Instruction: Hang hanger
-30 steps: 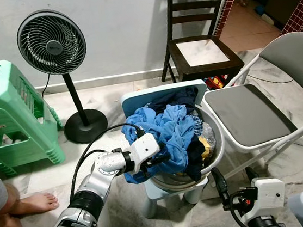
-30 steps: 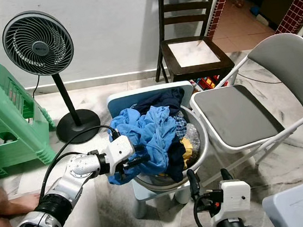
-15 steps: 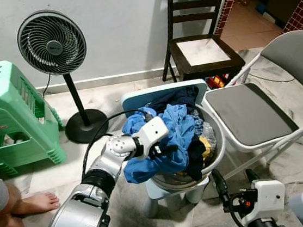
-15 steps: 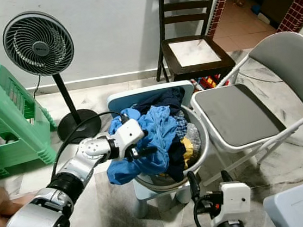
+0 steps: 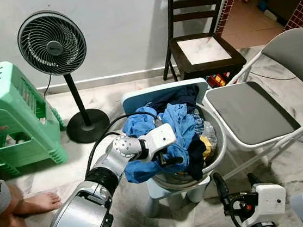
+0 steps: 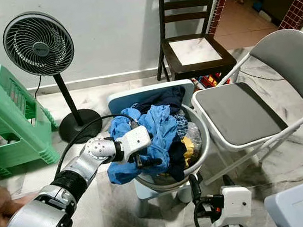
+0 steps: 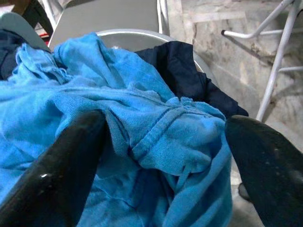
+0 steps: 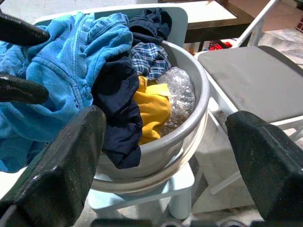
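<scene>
A crumpled blue garment lies on top of a pile of clothes in a grey basin. The basin stands on a pale blue stool. My left gripper reaches into the near side of the pile. It is open, and its fingers straddle a fold of the blue cloth. Dark navy, yellow and checked clothes lie beside it. My right gripper hangs low in front of the stool, open and holding nothing. I make out no hanger.
A grey folding chair stands right against the basin. A dark wooden chair is behind it by the wall. A standing fan and stacked green stools are at the left. A person's bare foot rests at the near left.
My left gripper has moved right, from the basin's left side to over the near part of the pile. The right arm has barely moved.
</scene>
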`<state>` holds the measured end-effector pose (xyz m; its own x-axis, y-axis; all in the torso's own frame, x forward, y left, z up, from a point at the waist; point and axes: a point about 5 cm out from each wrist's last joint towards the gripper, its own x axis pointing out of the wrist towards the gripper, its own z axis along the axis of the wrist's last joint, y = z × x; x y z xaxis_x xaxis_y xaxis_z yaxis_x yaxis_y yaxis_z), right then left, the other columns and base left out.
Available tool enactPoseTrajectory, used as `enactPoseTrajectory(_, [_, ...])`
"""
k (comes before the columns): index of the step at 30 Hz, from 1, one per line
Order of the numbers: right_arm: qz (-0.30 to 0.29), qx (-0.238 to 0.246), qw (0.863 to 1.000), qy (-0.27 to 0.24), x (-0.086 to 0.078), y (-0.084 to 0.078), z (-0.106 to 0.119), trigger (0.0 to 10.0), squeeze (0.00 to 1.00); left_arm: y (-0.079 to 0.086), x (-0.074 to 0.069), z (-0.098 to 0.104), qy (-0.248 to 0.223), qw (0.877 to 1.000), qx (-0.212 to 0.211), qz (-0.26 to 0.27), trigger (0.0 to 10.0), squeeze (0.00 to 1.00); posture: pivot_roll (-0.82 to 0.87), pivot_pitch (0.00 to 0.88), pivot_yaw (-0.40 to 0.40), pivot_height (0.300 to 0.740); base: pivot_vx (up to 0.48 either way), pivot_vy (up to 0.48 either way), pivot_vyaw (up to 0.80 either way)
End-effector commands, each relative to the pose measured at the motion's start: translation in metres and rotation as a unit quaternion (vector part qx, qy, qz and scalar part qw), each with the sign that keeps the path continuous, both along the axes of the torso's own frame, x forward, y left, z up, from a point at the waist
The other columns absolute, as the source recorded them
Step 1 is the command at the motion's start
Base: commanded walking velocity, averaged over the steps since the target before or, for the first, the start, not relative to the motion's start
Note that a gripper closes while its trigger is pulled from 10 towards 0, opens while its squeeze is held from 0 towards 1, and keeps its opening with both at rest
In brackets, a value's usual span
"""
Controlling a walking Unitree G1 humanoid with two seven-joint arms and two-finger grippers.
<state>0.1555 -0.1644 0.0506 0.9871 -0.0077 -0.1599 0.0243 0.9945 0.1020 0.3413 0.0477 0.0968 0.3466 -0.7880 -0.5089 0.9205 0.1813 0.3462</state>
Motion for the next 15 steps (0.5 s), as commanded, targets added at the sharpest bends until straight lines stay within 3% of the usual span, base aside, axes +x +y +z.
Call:
enactPoseTrajectory(1, [-0.004,-0.004,1.0,-0.001,-0.003,-0.003,0.001,10.0,0.0,-0.006,0.001,0.006,-0.026,0.999,0.015,-0.02,10.0,1.0,-0.01,0.158,-0.071,0.74,0.0,0.0,0.0])
enactPoseTrajectory(6, [-0.005,-0.003,1.0,-0.001,-0.003,-0.003,0.001,10.0,0.0,-0.006,0.004,0.011,-0.054,0.998,0.022,-0.018,10.0,1.0,0.0,0.158,-0.072,0.74,0.0,0.0,0.0])
enactPoseTrajectory(9, [-0.005,-0.003,1.0,0.0,-0.003,-0.003,0.001,10.0,0.0,-0.004,0.009,0.017,-0.065,0.998,0.001,0.017,10.0,1.0,0.0,0.157,-0.072,0.74,0.0,0.0,0.0])
enactPoseTrajectory(15, [-0.004,-0.002,1.0,0.001,-0.002,-0.003,0.0,10.0,0.0,-0.003,0.01,0.018,-0.097,0.995,-0.014,0.038,10.0,1.0,0.0,0.157,-0.076,0.74,0.0,0.0,0.0])
